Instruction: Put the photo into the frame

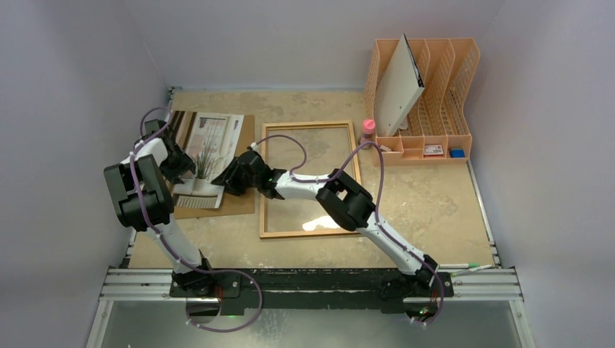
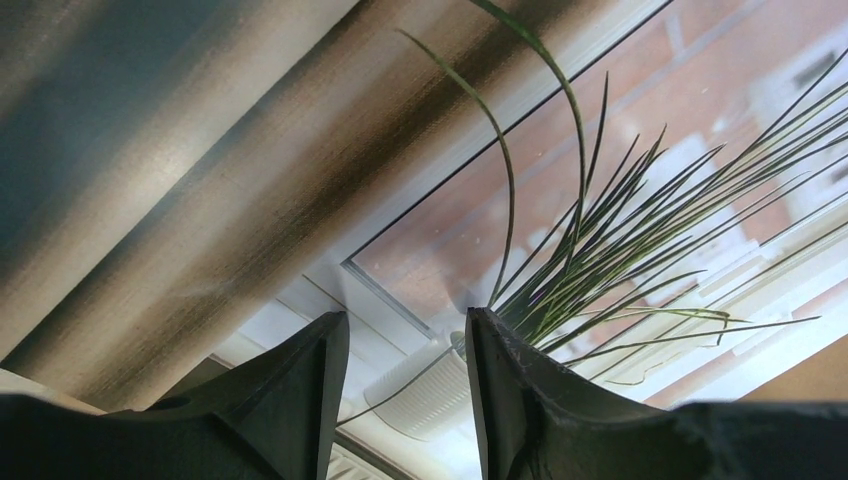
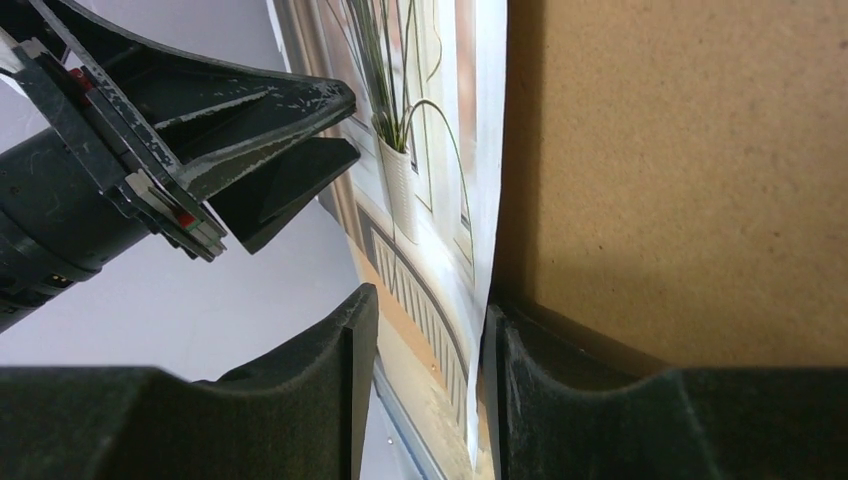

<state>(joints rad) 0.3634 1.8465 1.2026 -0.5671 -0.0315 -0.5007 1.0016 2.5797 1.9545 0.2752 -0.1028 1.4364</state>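
Observation:
The photo (image 1: 210, 148), a pale print of a spiky green plant at a window, lies at the left on a plain brown backing board (image 1: 243, 196). The frame (image 1: 265, 181), light wood with a clear pane, lies flat just right of it. My left gripper (image 1: 181, 163) is open and empty, its tips low over the print near the white pot (image 2: 430, 390). My right gripper (image 1: 226, 180) is open at the photo's right edge. In the right wrist view that edge (image 3: 488, 250) stands lifted between the fingers, against the right finger (image 3: 520, 400), above the board (image 3: 680, 150).
An orange file organiser (image 1: 442, 87) holding a white folder (image 1: 399, 87) stands at the back right. A pink-capped bottle (image 1: 368, 130) stands by the frame's far right corner. A metal rail (image 1: 312, 283) runs along the near edge. Grey walls close in on both sides.

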